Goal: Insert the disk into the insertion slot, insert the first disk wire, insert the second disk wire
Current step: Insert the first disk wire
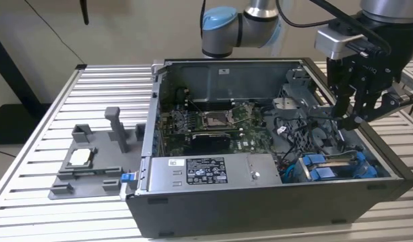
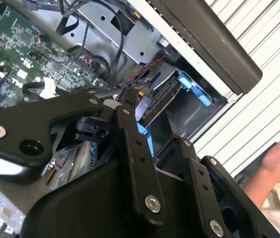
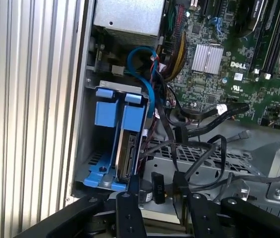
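The gripper (image 1: 348, 120) is hovering, jaws standing apart on either side of a black cable connector (image 3: 157, 187), near the disk (image 3: 128, 151) sitting in the insertion slot (image 3: 87, 148).

Computer case (image 1: 260, 217): dark grey. Motherboard (image 1: 220, 121): green. Power supply box (image 1: 253, 174): grey, with black-and-white sticker. Carrier frame (image 1: 324, 174), exterior view's lower right: bright blue. Disk (image 3: 128, 153) inside it, in first wrist view: silver-grey. Desk (image 1: 31, 151): silver, ribbed stripes. Fixture tray (image 1: 78, 176): plain grey. Claw (image 1: 349, 120): black. Arm joint cap (image 1: 218, 20): light blue.
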`<state>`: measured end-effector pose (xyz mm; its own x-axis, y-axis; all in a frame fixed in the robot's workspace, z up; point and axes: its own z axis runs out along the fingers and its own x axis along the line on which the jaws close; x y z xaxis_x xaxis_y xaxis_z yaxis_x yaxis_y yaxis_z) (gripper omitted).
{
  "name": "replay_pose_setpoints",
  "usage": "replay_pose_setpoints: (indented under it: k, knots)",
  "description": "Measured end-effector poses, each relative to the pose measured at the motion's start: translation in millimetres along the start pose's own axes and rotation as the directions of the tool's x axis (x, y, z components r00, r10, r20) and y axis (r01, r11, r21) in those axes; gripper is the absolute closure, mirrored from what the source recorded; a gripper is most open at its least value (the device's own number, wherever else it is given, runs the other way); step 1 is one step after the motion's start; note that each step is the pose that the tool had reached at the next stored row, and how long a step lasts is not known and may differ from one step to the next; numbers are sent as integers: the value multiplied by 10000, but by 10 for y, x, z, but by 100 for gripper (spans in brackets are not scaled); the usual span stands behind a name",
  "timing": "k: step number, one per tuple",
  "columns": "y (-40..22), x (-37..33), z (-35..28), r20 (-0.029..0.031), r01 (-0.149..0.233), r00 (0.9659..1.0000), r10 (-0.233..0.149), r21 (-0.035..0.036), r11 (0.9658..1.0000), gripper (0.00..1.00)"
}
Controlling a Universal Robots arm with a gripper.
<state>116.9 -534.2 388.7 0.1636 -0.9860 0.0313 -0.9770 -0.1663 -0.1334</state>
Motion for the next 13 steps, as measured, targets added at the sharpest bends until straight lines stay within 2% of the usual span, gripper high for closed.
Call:
replay_pose_setpoints:
  k: [5, 7, 9, 10, 11, 13]
  knots:
    - [10, -9, 23, -77, 65, 9999, -65, 21, 10000, 59]
    - [10, -12, 26, -86, 70, 9999, -70, 44, 10000, 62]
    - [12, -13, 31, -96, 70, 9999, -69, 73, 9999, 74]
    - [12, -13, 32, -102, 71, 9999, -70, 86, 9999, 74]
    - [12, -13, 33, -104, 71, 9999, -70, 91, 9999, 80]
    - [12, -13, 34, -105, 71, 9999, -70, 93, 9999, 81]
